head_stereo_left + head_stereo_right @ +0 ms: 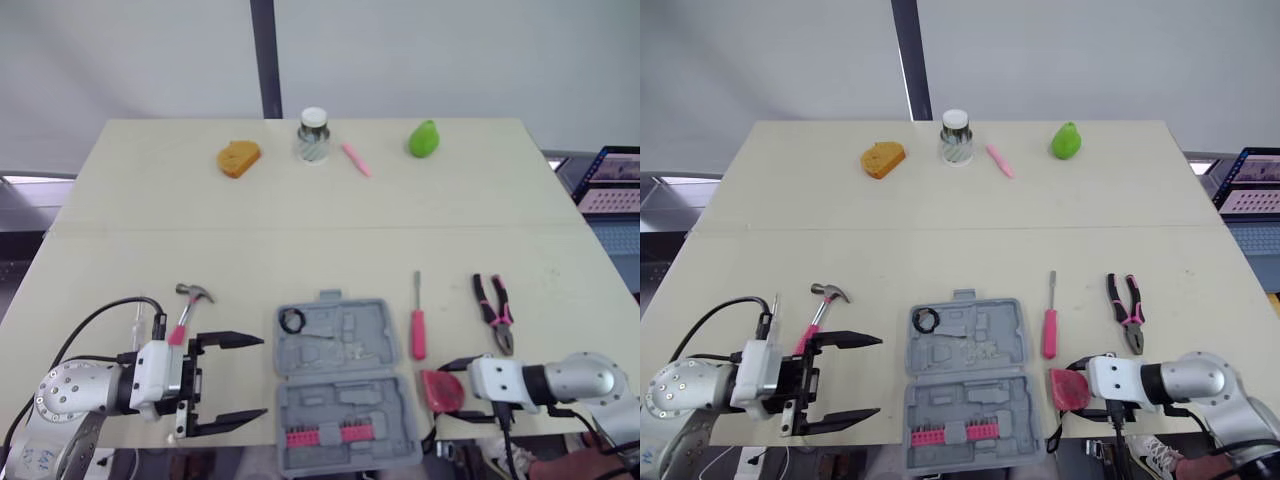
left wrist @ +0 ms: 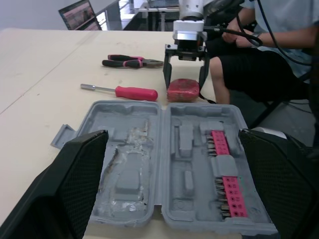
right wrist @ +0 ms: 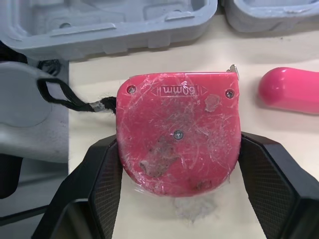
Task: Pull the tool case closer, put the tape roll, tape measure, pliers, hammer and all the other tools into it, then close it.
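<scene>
Grey tool case (image 1: 340,385), opened flat, at the near edge of the table (image 1: 200,250), roughly midway between the two arms; hinge line crosswise, latch tab on the far side. Black tape roll (image 1: 292,321) lying in the far half, in the corner compartment on the robot's left. Row of pink bits (image 1: 322,434) seated in the near half. Remaining moulded recesses bare.

Red tape measure (image 3: 179,134) just off the table beside the case's right edge, with a black wrist loop trailing toward the case. Right gripper (image 1: 445,390) set around it, fingers (image 3: 99,179) pressed against its two opposite sides, pinching it.

Pink-handled screwdriver (image 1: 418,320) just beyond the tape measure, shaft pointing away from the robot. Pink-and-black pliers (image 1: 496,312) farther to the right, apart from the screwdriver.

Left gripper (image 1: 255,377) level with the case on its left side, jaws spread wide and holding nothing, tips aimed at the case without touching it. Hammer (image 1: 187,305) with pink handle lying just past that gripper, head away from the robot.

Along the far edge of the table, well apart from the tools: orange bread-like piece (image 1: 239,158), glass jar (image 1: 314,136) with white lid, pink pen (image 1: 356,159), green pear (image 1: 424,139).

Seated person (image 2: 259,55) behind the right arm in the left wrist view.
</scene>
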